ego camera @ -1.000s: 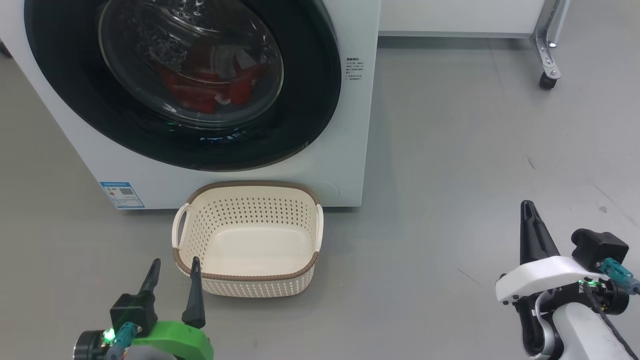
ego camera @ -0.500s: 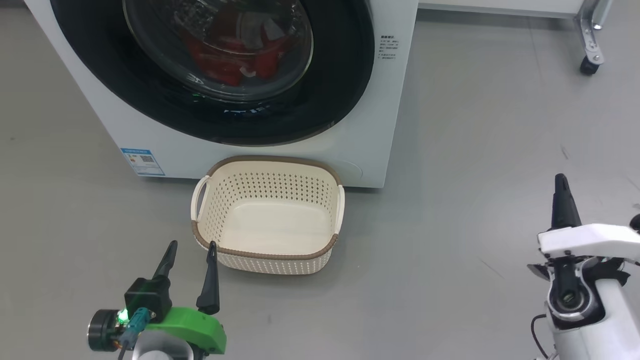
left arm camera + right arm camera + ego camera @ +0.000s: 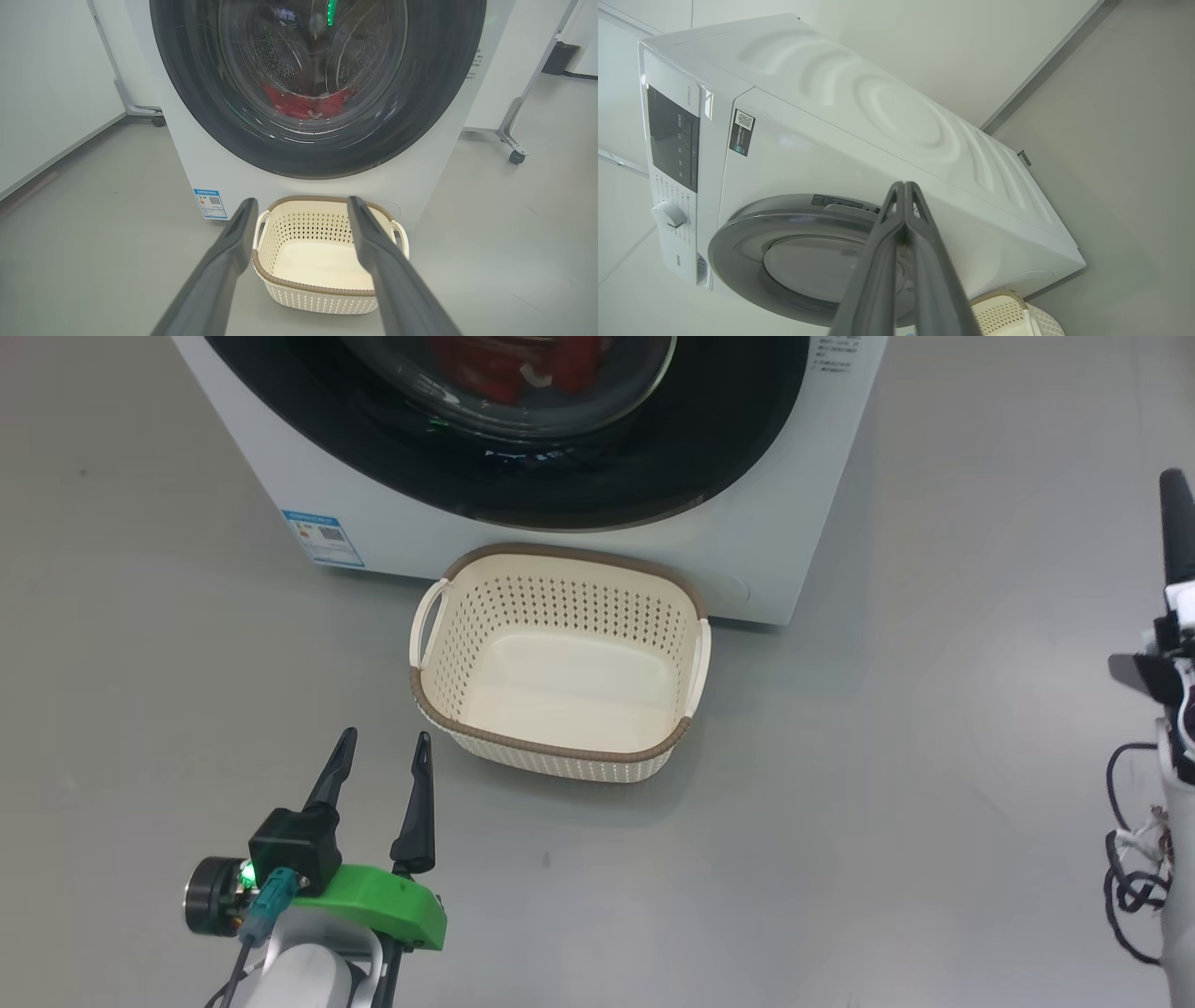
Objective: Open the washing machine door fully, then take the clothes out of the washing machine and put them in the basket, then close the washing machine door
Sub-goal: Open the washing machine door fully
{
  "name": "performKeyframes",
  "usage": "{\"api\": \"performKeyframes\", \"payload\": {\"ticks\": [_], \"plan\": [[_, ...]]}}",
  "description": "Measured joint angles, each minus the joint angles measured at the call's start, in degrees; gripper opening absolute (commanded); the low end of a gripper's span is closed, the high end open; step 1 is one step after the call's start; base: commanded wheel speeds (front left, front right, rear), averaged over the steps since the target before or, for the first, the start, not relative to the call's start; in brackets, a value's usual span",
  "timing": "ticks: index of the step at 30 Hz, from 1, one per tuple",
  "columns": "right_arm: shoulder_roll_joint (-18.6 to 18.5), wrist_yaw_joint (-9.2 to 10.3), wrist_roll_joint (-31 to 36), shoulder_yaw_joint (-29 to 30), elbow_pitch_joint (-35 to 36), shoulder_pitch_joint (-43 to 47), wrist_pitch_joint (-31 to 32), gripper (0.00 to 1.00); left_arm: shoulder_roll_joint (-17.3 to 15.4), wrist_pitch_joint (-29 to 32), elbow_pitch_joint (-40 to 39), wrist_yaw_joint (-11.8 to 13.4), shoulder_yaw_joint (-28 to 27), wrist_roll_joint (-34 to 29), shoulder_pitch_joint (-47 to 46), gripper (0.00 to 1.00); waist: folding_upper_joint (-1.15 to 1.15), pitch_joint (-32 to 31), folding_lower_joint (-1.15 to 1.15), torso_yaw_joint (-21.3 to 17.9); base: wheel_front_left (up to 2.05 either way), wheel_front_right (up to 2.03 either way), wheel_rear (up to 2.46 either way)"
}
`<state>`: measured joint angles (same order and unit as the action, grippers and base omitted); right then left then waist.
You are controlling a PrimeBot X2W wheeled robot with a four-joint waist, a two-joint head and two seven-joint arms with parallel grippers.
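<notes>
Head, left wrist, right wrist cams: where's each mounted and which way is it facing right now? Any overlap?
Head: on the head, pitched down at the floor; basket before the washing machine; left gripper open lower left, right gripper shut at right edge.
Left wrist: low, facing the washing machine door level, clothes behind its glass; own spread fingers.
Right wrist: rolled, facing the machine's front and side; own closed fingers.
Shared: all three show machine and basket.
</notes>
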<state>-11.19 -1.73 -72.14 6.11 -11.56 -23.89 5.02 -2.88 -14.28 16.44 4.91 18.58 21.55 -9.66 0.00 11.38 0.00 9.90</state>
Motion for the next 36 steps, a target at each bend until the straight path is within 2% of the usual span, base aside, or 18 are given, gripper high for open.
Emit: {"api": "performKeyframes", "payload": {"ticks": [5, 14, 18, 31, 36], "plan": [[-2.29, 1.51, -1.91, 0.96, 0.56, -5.18, 3.53, 0.00, 0.16, 0.00, -0.65, 0.00, 0.31, 0.00, -1.15, 1.00, 0.00, 2.84, 0.00, 2.19, 0.00, 0.00, 0.00], [-4.90, 5.48, -5.27, 2.46, 0.22, -13.76, 8.43, 0.00, 0.45, 0.00, -1.55, -0.20, 2.07, 0.02, -3.24, 1.00, 0.00, 7.97, 0.00, 6.03, 0.00, 0.00, 0.00], [-6.39, 6.51, -6.02, 3.05, -0.62, -17.58, 10.06, 0.00, 0.60, 0.00, -2.05, -0.67, 3.41, 0.02, -4.21, 1.00, 0.00, 10.02, 0.00, 7.75, 0.00, 0.00, 0.00], [-9.65, 8.39, -6.49, 2.38, -4.53, -28.89, 14.40, 0.00, 0.85, -0.16, -4.16, -0.62, 6.27, 4.04, -5.69, 1.00, 0.00, 15.66, 0.01, 13.54, 0.00, 0.00, 0.00], [-9.98, 8.48, -6.52, 1.31, -6.67, -30.64, 16.06, 0.00, 0.97, -0.16, -4.34, -0.57, 7.62, 5.36, -5.74, 1.00, 0.00, 16.96, 0.00, 15.47, 0.00, 0.00, 0.00]]}}
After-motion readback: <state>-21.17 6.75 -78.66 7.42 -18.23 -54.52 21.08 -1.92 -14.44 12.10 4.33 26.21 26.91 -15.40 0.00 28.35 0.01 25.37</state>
